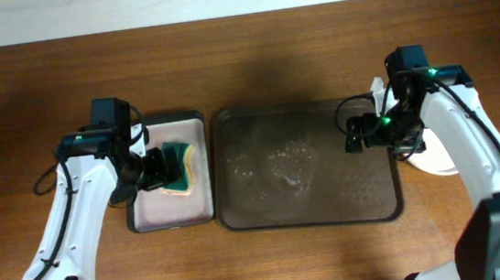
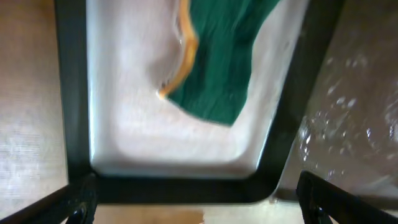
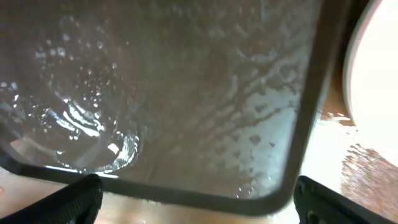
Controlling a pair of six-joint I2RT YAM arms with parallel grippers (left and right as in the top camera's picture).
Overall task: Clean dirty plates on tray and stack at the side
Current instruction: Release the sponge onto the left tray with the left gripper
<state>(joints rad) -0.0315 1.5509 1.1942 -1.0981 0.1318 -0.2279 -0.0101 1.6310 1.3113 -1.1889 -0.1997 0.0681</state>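
Large dark brown tray [image 1: 264, 194] sits mid-table with no plates in it, just a wet film, droplets and some foamy bubbles on its textured floor. It's rectangular, with rounded corners and a raised rim.

The plates [image 1: 438, 159] are off it, on the wooden table [image 1: 241, 49] just right of the tray's right rim. They're white and round and mostly hidden under the right arm, so I can't tell how many there are.

The right gripper [image 1: 354, 136] hangs over the tray's right end with its jaws spread wide and nothing between them. The plates are beside it, not in its grasp.

The smaller dark tray [image 1: 170, 212] on the left has a pinkish lining and holds 1 sponge [image 1: 179, 163], green on top with a yellow layer. The left gripper [image 1: 150, 171] hovers over that tray, also gaping wide, and the sponge lies just past its fingertips [image 2: 81, 208].
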